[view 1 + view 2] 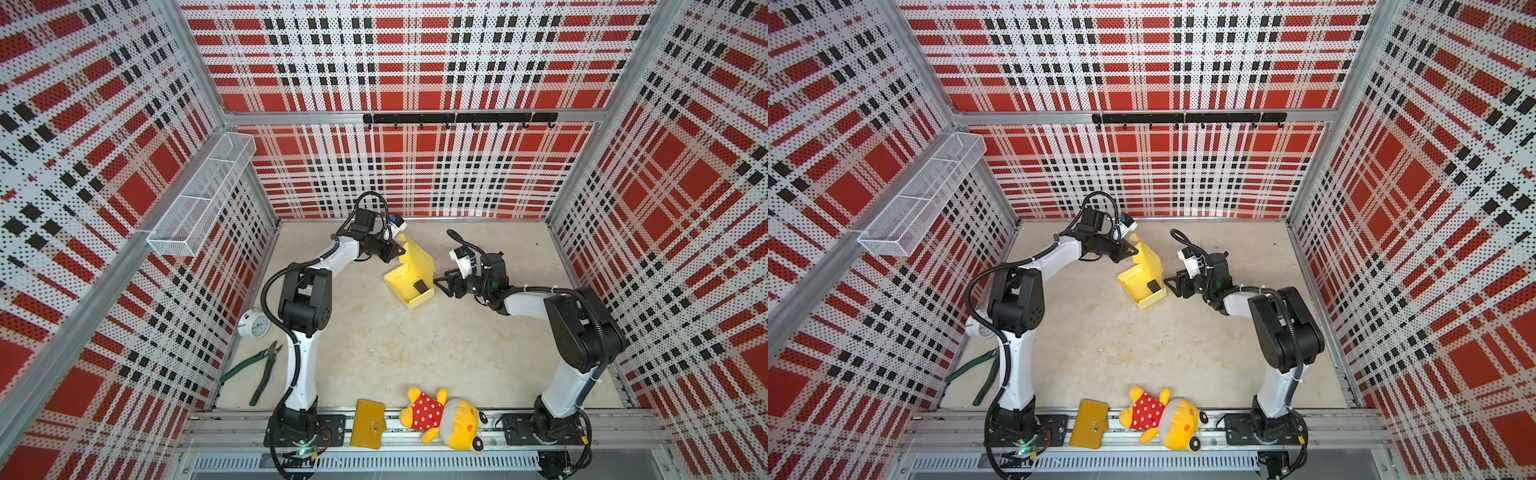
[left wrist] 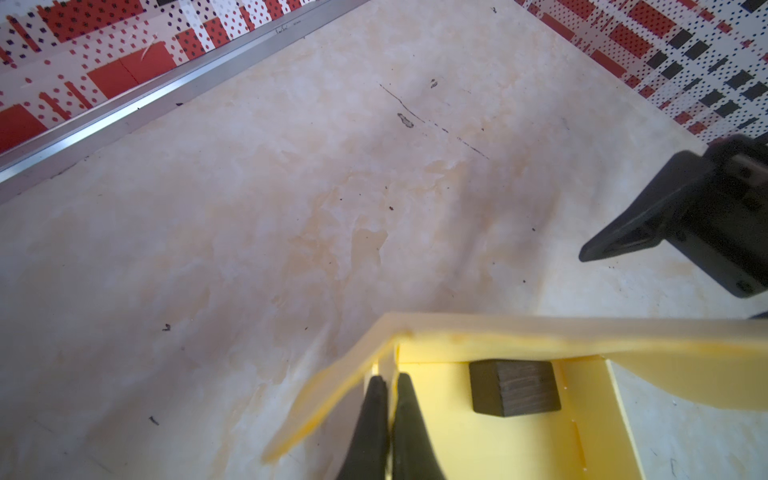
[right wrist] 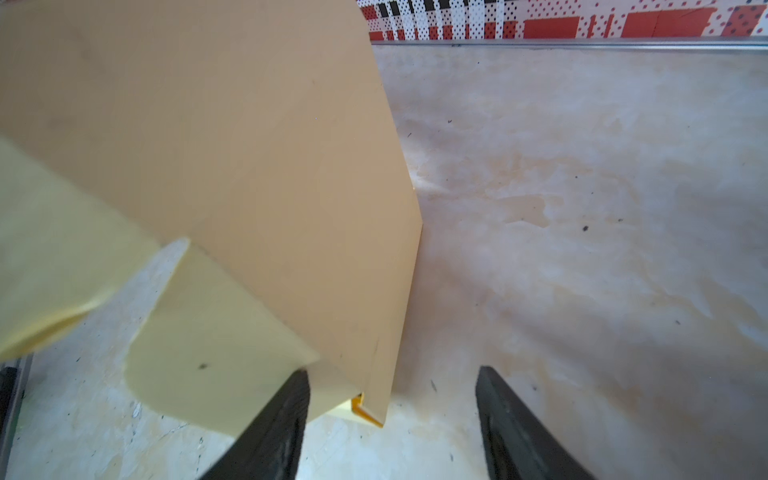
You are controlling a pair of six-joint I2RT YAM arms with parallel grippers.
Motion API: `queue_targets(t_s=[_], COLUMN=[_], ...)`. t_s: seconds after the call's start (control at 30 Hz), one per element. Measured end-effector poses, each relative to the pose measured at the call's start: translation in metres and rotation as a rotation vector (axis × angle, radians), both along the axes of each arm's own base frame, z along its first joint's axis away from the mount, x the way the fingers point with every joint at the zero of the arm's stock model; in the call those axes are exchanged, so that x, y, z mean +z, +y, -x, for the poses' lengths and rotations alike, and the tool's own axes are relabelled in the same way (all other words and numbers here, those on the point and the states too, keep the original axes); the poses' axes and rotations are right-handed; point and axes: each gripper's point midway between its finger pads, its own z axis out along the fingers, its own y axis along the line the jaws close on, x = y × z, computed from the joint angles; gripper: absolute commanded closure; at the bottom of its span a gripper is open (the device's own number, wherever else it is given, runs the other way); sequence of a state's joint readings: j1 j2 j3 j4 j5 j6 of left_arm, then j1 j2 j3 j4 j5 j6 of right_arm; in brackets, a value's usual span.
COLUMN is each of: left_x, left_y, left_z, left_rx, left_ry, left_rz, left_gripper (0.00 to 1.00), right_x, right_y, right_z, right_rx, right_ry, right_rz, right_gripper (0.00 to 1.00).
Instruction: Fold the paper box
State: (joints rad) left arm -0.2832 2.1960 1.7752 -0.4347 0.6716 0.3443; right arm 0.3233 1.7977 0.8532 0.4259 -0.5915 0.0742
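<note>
Forward, left fingers (image 2: 409, 424) on paper box (image 1: 409, 268)

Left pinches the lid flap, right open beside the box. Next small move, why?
Probably lower the left gripper to fold the lid it pinches over the paper box: the lid stands upright, a dark block sits inside, and the right gripper is open at its corner.

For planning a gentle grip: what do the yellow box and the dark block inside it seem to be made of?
The paper box: thin pale yellow cardboard, matte; its sharp creases and thin flat edges suggest this. The dark block: probably wood, dark brown and matte; faint grain lines show on its face, but this is uncertain.
</note>
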Motion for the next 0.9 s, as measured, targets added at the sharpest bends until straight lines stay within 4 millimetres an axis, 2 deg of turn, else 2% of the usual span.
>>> queue_targets(t_s=[0.13, 0.33, 0.5, 0.7, 0.9], left_x=[0.000, 0.002, 0.000, -0.001, -0.002], left_y=[0.000, 0.001, 0.002, 0.002, -0.012], left_z=[0.000, 0.002, 0.005, 0.010, 0.024], left_rx=[0.001, 0.004, 0.004, 0.013, -0.016], left_ry=[-0.001, -0.001, 0.002, 0.009, 0.011], left_rz=[0.000, 0.000, 0.000, 0.009, 0.010], left_gripper=[0.96, 0.95, 0.95, 0.95, 0.96], right_x=[-0.006, 0.011, 0.016, 0.028, 0.029], right_y=[0.000, 0.001, 0.004, 0.016, 0.023], right_z=[0.008, 0.008, 0.006, 0.005, 0.010], right_rx=[0.010, 0.019, 0.026, 0.053, 0.077], right_ry=[0.014, -0.029, -0.043, -0.081, -0.088], right_rz=[0.004, -0.015, -0.019, -0.028, -0.028], right_gripper=[0.34, 0.34, 0.34, 0.34, 0.34])
